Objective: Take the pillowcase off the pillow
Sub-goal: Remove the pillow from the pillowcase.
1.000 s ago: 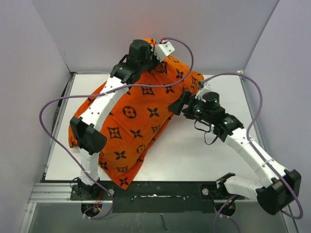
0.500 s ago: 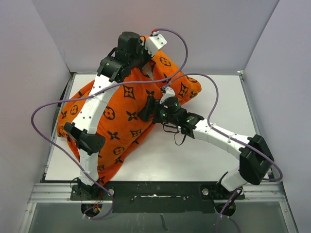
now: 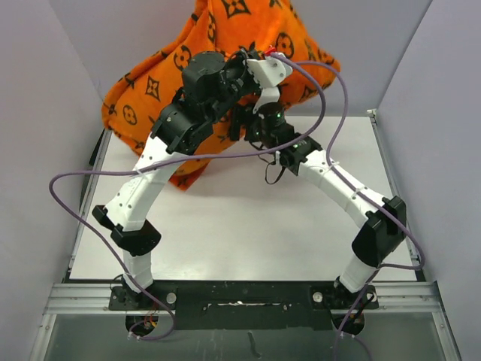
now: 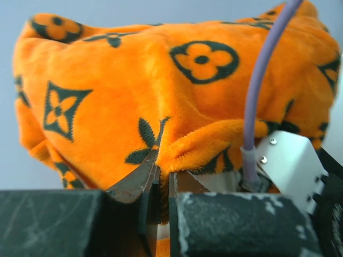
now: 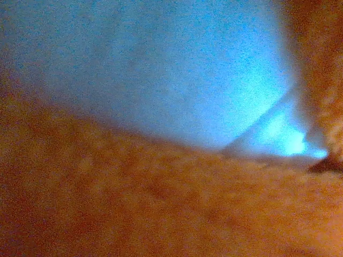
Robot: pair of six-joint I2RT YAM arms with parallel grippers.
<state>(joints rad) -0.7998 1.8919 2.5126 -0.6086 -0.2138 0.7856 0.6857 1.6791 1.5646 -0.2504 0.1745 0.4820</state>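
Changed since half a second ago: no longer spread over the white table point(image 3: 248, 226), now hauled up at the far side before the grey back wall point(image 3: 376, 45) — thus the large plush bright-orange pillowcase with black flower, diamond and circle motifs point(image 3: 225, 30). Runs out past the upper edge of the top view; hangs down on the left to one pointed corner at the table surface, touching or just above, cannot tell which. Left arm lifted higher with it; right arm swung farther from its base, elbow up at the right side.

Counted: one pillowcase, two arms, two grippers, two purple cables point(image 4: 253, 101).

As a container: only the pillowcase. Cannot tell what fills it, if anything; no white pillow can be made out for certain in any of the three views.

Left gripper point(image 4: 161, 174): dark fingers pressed almost together, a thick fold of the orange plush pinched between them. Right gripper point(image 3: 242, 124): just under the left wrist, against the hanging fabric. Right wrist view only blur, orange plush close at the lens and a pale blue patch behind; cannot tell how far open, nor whether holding anything.
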